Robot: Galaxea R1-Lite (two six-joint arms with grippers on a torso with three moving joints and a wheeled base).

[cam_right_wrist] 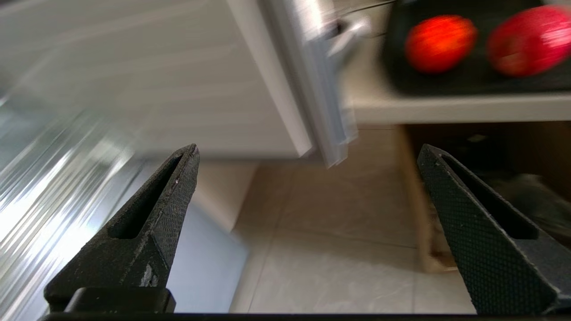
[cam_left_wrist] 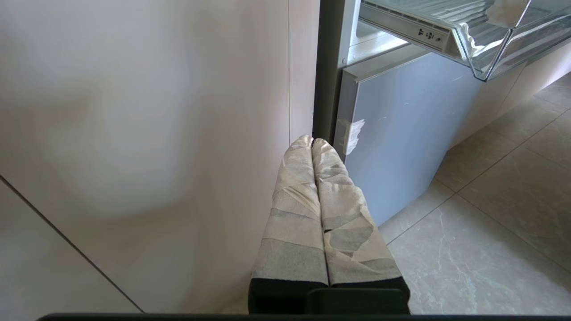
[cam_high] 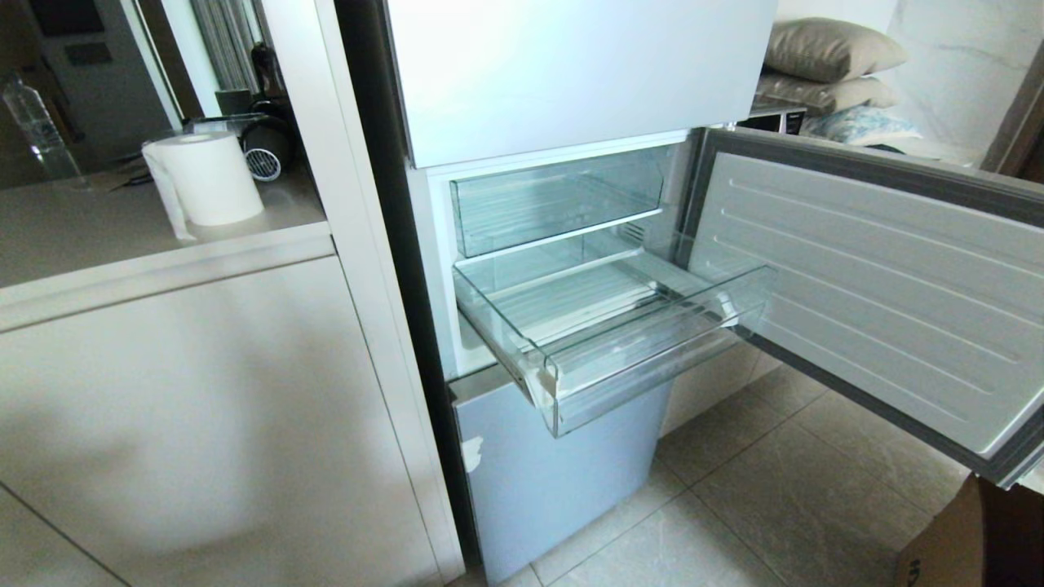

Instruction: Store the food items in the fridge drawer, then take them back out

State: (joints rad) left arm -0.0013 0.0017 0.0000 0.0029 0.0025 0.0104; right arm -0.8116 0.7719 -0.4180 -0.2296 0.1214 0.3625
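The fridge drawer [cam_high: 652,359], a wide clear bin with a ribbed floor, is pulled out of the open fridge and holds nothing; its front corner [cam_left_wrist: 484,53] also shows in the left wrist view. Neither arm is in the head view. In the blurred right wrist view, two round red food items [cam_right_wrist: 439,42] [cam_right_wrist: 528,40] lie on a dark tray [cam_right_wrist: 468,84] on a pale ledge, well beyond my right gripper [cam_right_wrist: 308,149], which is open and empty. My left gripper [cam_left_wrist: 312,141], its fingers wrapped in tape, is shut on nothing, low by the cabinet side.
The fridge door [cam_high: 881,293] stands wide open to the right. A second clear bin [cam_high: 563,200] sits above the drawer. A counter on the left holds a paper roll [cam_high: 208,175]. A cardboard box [cam_high: 979,538] stands on the tiled floor [cam_high: 775,505].
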